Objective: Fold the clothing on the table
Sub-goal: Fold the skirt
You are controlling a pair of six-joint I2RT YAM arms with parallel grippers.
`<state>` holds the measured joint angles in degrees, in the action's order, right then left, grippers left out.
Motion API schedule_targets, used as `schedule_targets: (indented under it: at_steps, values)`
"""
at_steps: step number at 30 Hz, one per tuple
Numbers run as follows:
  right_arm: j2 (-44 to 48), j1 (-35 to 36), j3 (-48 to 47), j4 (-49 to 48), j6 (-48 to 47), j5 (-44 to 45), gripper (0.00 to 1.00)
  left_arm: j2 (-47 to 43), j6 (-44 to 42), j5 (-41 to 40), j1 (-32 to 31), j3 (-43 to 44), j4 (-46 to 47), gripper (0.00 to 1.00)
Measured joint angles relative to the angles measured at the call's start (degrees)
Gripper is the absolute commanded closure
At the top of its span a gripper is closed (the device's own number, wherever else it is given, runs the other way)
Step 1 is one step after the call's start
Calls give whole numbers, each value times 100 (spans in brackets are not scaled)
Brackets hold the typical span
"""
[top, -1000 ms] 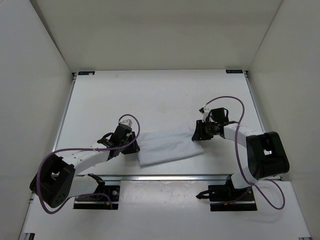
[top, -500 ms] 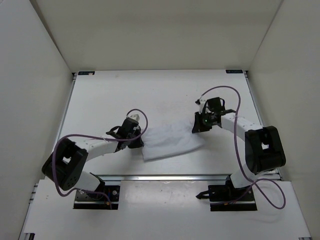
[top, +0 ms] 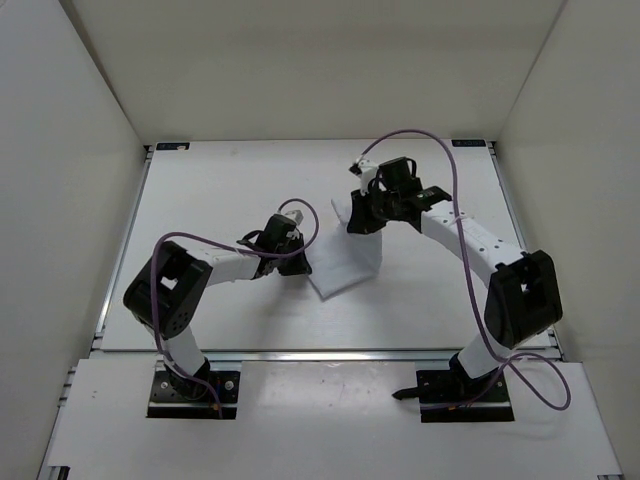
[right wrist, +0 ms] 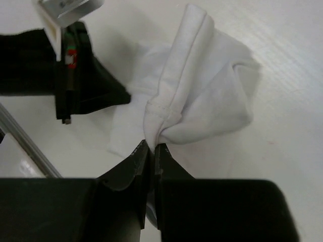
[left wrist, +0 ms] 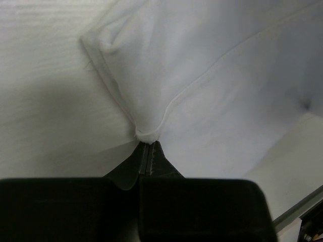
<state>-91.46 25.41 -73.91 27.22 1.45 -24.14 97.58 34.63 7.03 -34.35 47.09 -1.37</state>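
At the near edge we see the two arm bases [top: 190,388] bolted side by side; from there the left arm folds back on itself and reaches rightward toward the middle of the table [top: 200,190]; the left gripper [left wrist: 147,146] has its jaws pressed together on a hemmed edge of the clothing [top: 345,268], with a small pinch of white fabric bunched right at the fingertips; in the left wrist view the cloth fans out from that pinch, a stitched hem running up and to the right and a folded corner at the upper left; the clothing lies around the middle of the table, a little right of centre, between the two grippers; it is crumpled into a narrow shape rather than spread flat, its near part on the surface just beside the left gripper and its far part gathered at the other claw; farther on, the right arm stretches from its base over the right side of the table and bends leftward; the right gripper [right wrist: 151,148] is clamped tight on a gathered fold of the same cloth, the hem puckered just above its fingertips; in the right wrist view the fabric runs away from that grip in a ridge, and the black body of the left gripper shows just beside the cloth at the upper left; beyond both grippers the table runs on to the white walls [top: 320,70].
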Motion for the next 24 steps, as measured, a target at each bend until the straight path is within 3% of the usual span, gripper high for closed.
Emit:
schedule_targets:
  at_steps: [12, 14, 15, 17, 21, 24]
  values:
    - [-789, 804, 535, -378, 577, -398, 99, 595, 188, 562, 28, 452, 420, 100]
    - [-870, 833, 535, -411, 645, -407, 85, 595, 216, 592, 39, 424, 470, 100]
    - [-911, 815, 535, -422, 704, -413, 70, 599, 229, 603, 46, 424, 483, 100]
    - [-968, 752, 533, -448, 833, -470, 50, 605, 245, 627, 50, 424, 490, 100]
    - [-931, 614, 518, -516, 951, -527, 29, 605, 254, 649, 52, 424, 485, 100]
    - [-704, 457, 518, -518, 979, -518, 31, 605, 269, 684, 98, 428, 463, 100]
